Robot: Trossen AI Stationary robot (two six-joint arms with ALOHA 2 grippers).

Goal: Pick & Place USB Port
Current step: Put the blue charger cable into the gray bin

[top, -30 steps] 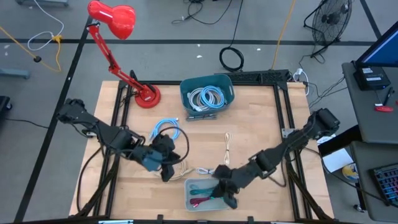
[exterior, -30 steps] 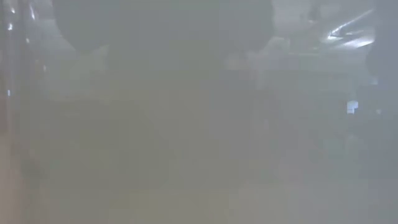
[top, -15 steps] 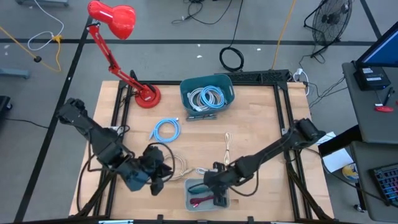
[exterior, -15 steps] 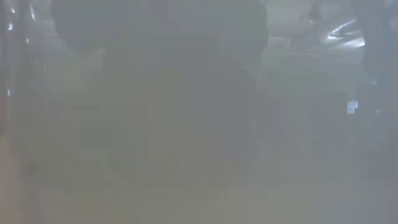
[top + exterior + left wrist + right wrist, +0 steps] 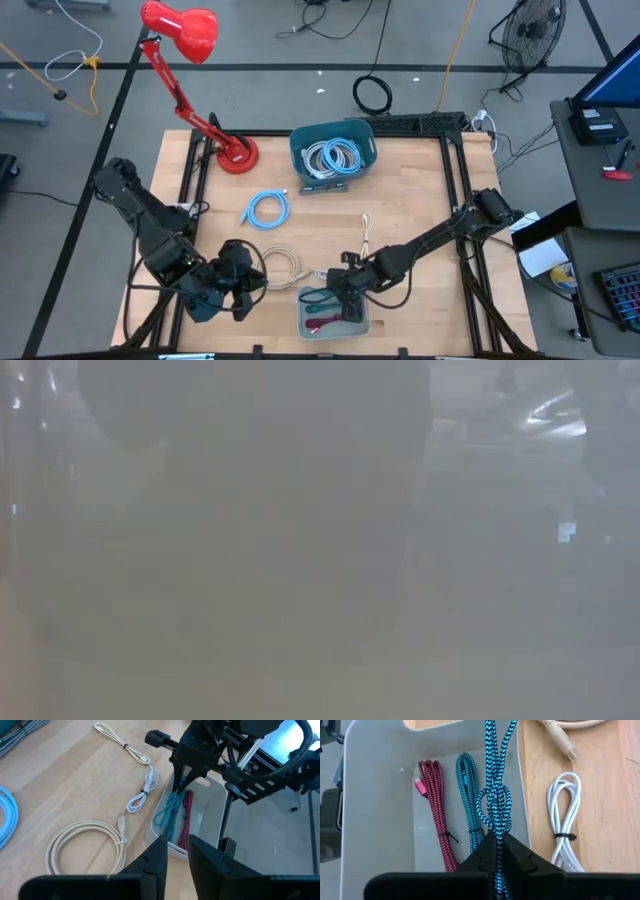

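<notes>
Both arms have moved: the left gripper [image 5: 243, 300] pulled back toward the table's near left edge, its fingers a little apart and holding nothing. Right of it, the right gripper [image 5: 345, 290] now hangs over the gray tray [image 5: 362, 322], pinched tight on the blue braided cable [image 5: 493, 795]. It looks light and floppy, so gripping the bundled middle works best.

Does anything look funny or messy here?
Yes. The low camera shows only grey fog, so nothing can be seen there. Also, the right claw, shut on a blue braided cable, dangles it over the grey tray, where a red cable and a teal cable already lie neatly.
</notes>
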